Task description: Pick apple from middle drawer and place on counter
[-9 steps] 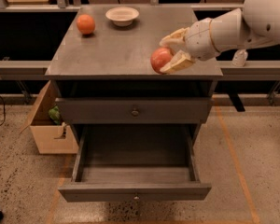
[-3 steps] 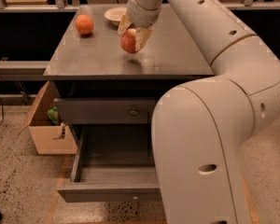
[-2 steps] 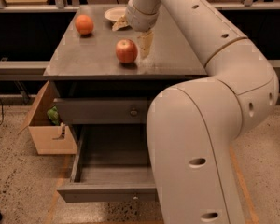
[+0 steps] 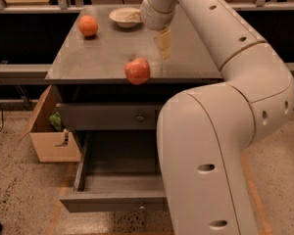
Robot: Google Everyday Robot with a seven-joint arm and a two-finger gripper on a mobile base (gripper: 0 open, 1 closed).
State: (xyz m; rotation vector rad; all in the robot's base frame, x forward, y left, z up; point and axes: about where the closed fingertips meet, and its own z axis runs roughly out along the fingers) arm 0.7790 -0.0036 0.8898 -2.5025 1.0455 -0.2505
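The red apple (image 4: 137,71) is at the very front edge of the grey counter (image 4: 98,53), overlapping the edge and free of any grip. My gripper (image 4: 160,39) hangs over the counter just behind and to the right of the apple, open and empty, with one pale finger (image 4: 163,43) pointing down. The middle drawer (image 4: 118,184) is pulled out below, and the part of its tray that shows is bare. My large white arm covers the right side of the cabinet and drawer.
An orange fruit (image 4: 88,25) and a white bowl (image 4: 125,16) sit at the back of the counter. A shut drawer front with a dark knob (image 4: 140,116) is under the counter. An open cardboard box (image 4: 48,133) stands on the floor to the left.
The gripper carried the apple over the counter, let it go and drew back. The apple has since moved forward to the counter's front edge.
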